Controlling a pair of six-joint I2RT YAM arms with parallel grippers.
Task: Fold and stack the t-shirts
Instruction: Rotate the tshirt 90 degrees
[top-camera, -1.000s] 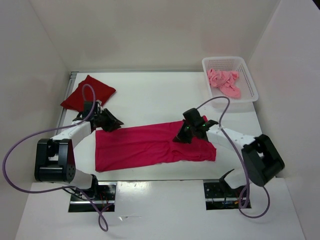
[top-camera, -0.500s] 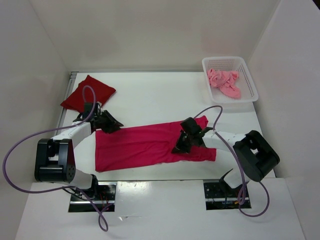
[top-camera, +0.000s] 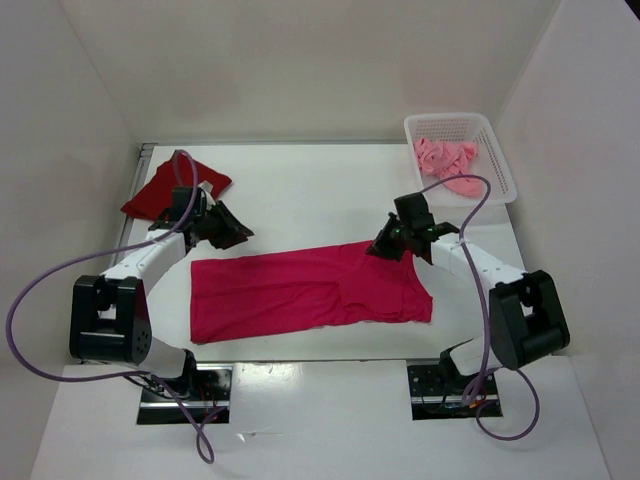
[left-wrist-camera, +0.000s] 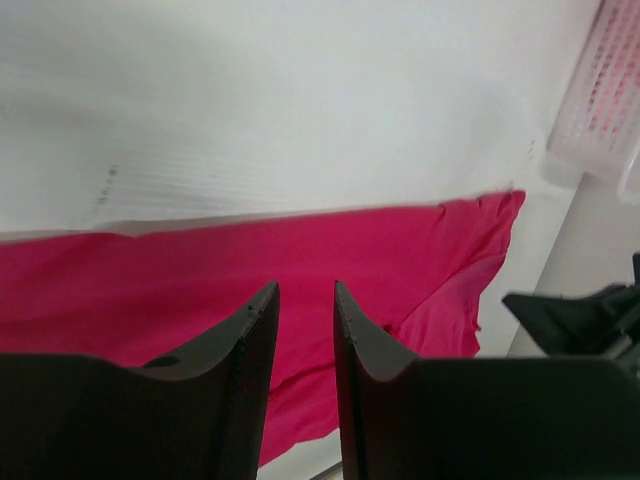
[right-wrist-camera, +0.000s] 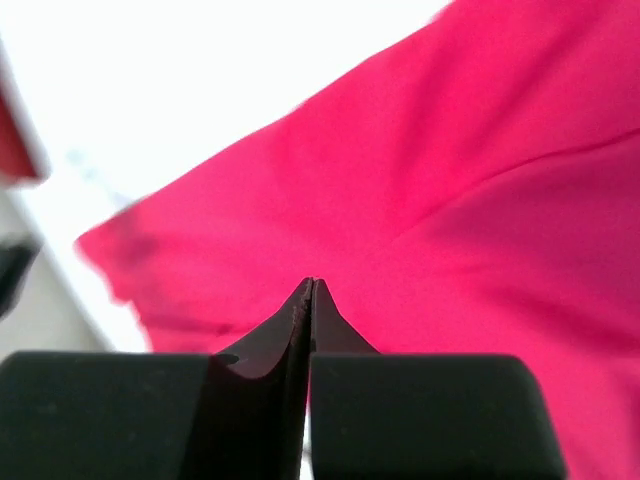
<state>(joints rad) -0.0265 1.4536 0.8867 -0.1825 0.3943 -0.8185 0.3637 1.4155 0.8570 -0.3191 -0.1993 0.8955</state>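
Magenta shirt (top-camera: 300, 290) lies flat — left hand (left-wrist-camera: 305, 292) parted, empty; right hand (right-wrist-camera: 308, 285) fully closed.

bright even diffuse light from above, faint soft shadows on table (top-camera: 300, 190), right wrist view overexposed, whites blown out, magenta t-shirt (right-wrist-camera: 450, 200) slightly soft

Spread t-shirt (top-camera: 300, 290): bright magenta-pink, plain
Folded t-shirt (top-camera: 155, 192): dark red, plain
Bunched t-shirt (top-camera: 452, 168): light salmon pink, seemingly plain, though too crumpled to be sure
Basket (top-camera: 447, 124): white mesh
Counter (top-camera: 300, 190): white
Left claw (left-wrist-camera: 306, 300): black
Right claw (right-wrist-camera: 310, 295): black
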